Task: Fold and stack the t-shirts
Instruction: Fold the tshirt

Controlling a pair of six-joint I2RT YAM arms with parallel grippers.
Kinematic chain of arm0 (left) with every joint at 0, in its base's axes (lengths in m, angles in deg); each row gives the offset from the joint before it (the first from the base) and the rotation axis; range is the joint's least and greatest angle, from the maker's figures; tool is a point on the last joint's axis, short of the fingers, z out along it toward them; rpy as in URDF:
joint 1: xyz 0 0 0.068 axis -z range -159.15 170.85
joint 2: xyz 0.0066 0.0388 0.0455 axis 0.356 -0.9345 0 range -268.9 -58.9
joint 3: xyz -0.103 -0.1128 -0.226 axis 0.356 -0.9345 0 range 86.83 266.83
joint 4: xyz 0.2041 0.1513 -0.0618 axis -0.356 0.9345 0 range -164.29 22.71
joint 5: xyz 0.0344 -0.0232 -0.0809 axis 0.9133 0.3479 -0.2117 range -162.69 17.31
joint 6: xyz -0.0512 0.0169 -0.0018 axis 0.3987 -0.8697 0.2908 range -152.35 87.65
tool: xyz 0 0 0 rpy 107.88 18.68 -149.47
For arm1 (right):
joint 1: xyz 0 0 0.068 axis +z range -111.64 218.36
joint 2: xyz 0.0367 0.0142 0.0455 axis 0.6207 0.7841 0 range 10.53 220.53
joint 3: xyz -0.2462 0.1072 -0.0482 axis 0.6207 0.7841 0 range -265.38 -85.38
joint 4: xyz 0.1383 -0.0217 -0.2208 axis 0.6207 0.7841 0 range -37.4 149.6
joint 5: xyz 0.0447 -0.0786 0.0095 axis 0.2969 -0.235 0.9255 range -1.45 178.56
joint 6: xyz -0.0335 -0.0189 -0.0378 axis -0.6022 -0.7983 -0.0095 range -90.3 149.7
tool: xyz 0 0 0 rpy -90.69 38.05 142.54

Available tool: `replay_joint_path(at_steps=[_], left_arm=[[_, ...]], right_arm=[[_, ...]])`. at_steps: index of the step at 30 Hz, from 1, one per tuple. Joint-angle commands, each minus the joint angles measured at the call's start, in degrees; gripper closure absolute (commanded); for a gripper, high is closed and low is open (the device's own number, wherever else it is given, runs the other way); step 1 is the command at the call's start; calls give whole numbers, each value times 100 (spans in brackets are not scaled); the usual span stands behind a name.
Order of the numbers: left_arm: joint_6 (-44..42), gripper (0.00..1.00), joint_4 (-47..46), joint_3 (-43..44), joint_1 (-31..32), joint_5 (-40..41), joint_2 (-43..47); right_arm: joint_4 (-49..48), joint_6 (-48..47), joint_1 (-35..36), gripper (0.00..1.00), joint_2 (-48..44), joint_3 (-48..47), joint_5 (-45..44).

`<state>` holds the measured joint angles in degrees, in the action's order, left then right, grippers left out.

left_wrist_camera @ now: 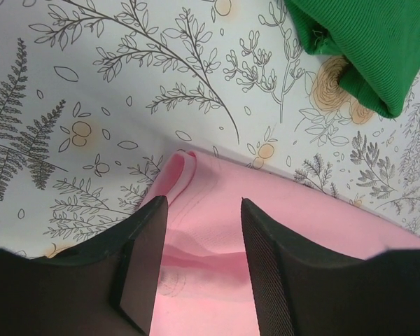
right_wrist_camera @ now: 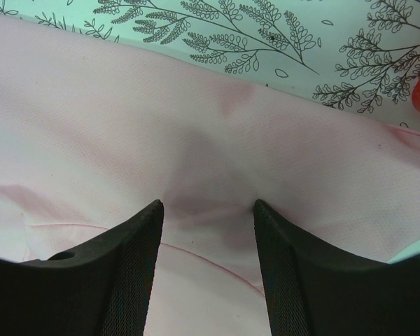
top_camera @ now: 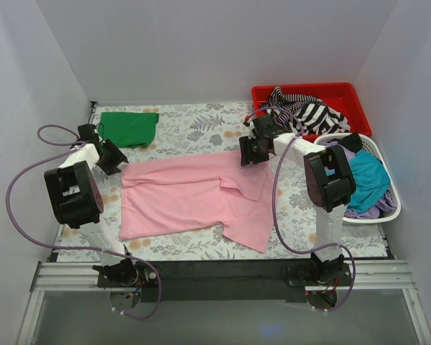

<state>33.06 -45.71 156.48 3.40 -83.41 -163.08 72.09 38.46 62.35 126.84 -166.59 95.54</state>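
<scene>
Folding the pink t-shirt [top_camera: 194,198] is the step that seems to be in hand. It is lying spread across the middle of the surface [top_camera: 194,126], with its right part already creased and lapping over itself.

The left hand [left_wrist_camera: 203,210] is hovering at the shirt's far left corner. Its jaws are standing apart, straddling the rolled edge and gripping nothing. The right hand [right_wrist_camera: 208,210] is sitting on the shirt's far right edge, also spread and holding nothing, though the cloth is puckering between its tips as if about to be pinched.

The next move is probably calling for both hands to close on that far edge and carry it together toward the near side. If either takes too thin a bite, the soft cloth could slip out.

A folded green t-shirt [top_camera: 129,128] is waiting at the far left corner, likely the base of the stack.

The surface is wearing a pale cloth printed with leaves and flowers. At far right, a red bin [top_camera: 359,100] is holding a striped shirt [top_camera: 309,111]. Beside it, a white basket [top_camera: 392,188] is holding a teal shirt [top_camera: 366,176] and a purple shirt [top_camera: 363,212]. Plain white walls are enclosing the space.
</scene>
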Motion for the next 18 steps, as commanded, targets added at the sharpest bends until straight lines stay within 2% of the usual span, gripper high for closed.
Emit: replay_joint_path(at_steps=[1, 3, 4, 7, 13, 18], left_arm=[[25, 56, -273, -83, -21, -185, 91], [25, 58, -352, -109, -21, -211, 65], [16, 63, -423, -109, -21, -211, 56], [-54, 66, -397, -48, -21, -237, -41], [-124, 67, -249, -13, -21, -159, -120], [-142, 61, -133, -57, -13, 192, 12]], right_arm=[[407, -23, 71, 39, 383, 263, 163], [390, -32, 62, 39, 392, 281, 172], [389, -23, 62, 39, 392, 325, 180], [381, -14, 71, 39, 419, 360, 207], [354, -14, 62, 39, 383, 387, 224], [354, 3, 62, 39, 401, 378, 295]])
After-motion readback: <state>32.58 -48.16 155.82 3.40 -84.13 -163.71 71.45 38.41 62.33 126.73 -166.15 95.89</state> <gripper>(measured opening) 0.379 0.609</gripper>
